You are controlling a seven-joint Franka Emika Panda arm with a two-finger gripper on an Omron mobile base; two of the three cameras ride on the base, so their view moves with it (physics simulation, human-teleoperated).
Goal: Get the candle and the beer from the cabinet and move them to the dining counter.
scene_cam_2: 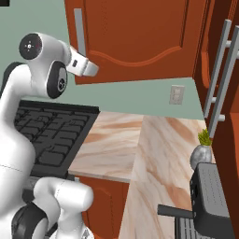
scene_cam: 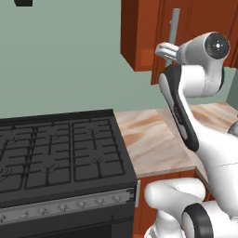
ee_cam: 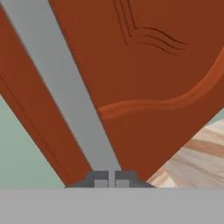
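The claw (ee_cam: 111, 180) is clamped tight on the cabinet's grey bar handle (ee_cam: 65, 87), at its lower end. Just beyond it the cabinet (scene_cam_2: 140, 32) door is partly open, but candle and beer are hidden. Below it lies the counter (scene_cam_2: 116, 140). A straight pull, ignoring the hinge arc, could slip the pinch off.

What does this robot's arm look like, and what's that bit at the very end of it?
The arm is built of smooth, rounded glossy white shells, with dark bands and panels at the joints and a round dark cap on one joint's end. No loose cables show. At its end sits the tool: a small white block carrying two short, squared dark-grey fingers with paler inner pads.
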